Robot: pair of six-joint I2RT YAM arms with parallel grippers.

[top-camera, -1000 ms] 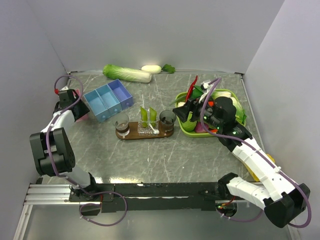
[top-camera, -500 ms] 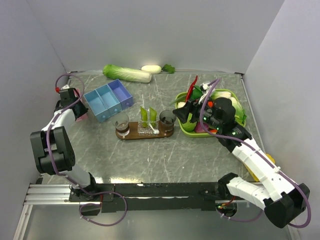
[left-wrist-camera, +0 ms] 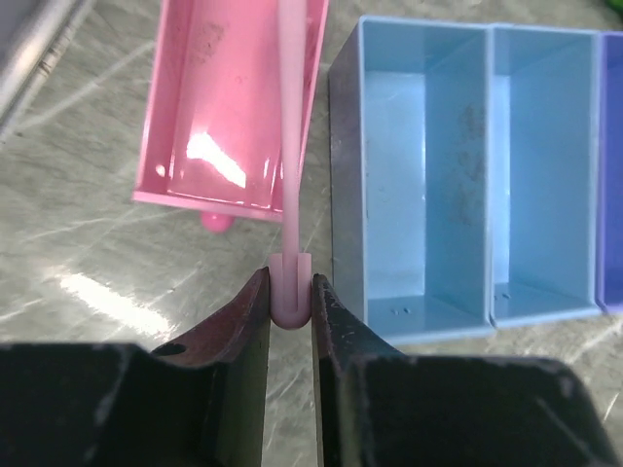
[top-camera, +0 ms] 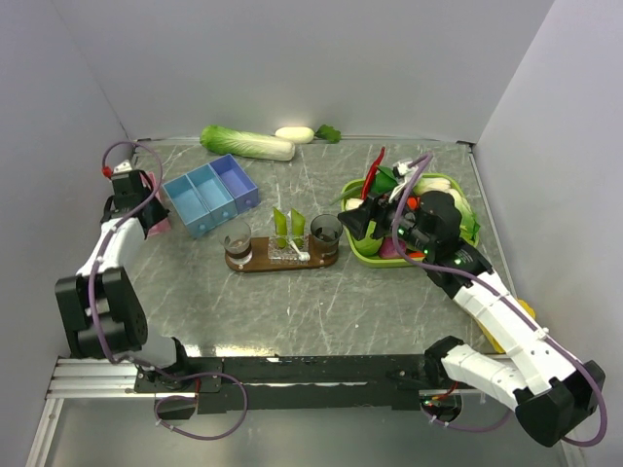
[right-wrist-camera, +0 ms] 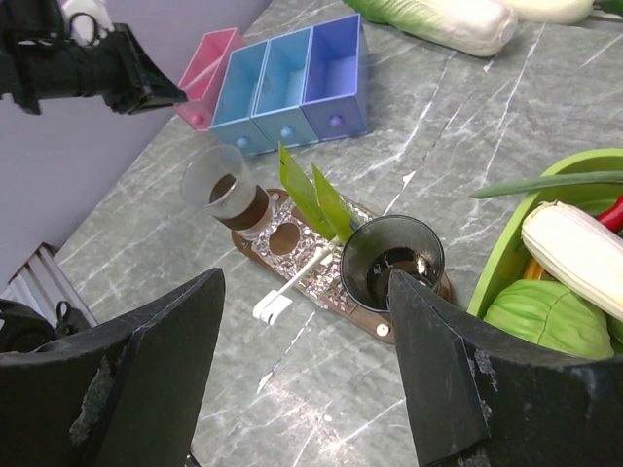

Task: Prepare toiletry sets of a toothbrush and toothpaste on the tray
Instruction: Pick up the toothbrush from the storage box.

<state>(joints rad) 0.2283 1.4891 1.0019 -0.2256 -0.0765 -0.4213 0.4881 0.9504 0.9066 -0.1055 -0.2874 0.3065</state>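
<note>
My left gripper drifted back, up a bit in last 1 s. Jaws clamped on pink toothbrush end, over pink box. Tray has 2 toothpaste, 1 white toothbrush, so this looks like brush 2. Right gripper parked, jaws wide apart.

Overhead view: bright, even white light from above, sharp throughout. The box and the things to its right cast only faint, soft shadows on the grey marbled surface, which has a dull sheen. The walls behind the box are lit flat.

Left wrist view: left of the box, a white glare patch burns inside a pink bin, and a paler streak lies on the surface below it. The left jaws, below the box, are nearly black, with little detail. The pink stick between them goes soft toward the top.

Right wrist view: bright and crisp around the box, whose edges lean with wide-angle distortion. Below it, a silvery patch on the tray glitters. The right jaws, at the bottom edge, are dark and blurred.
</note>
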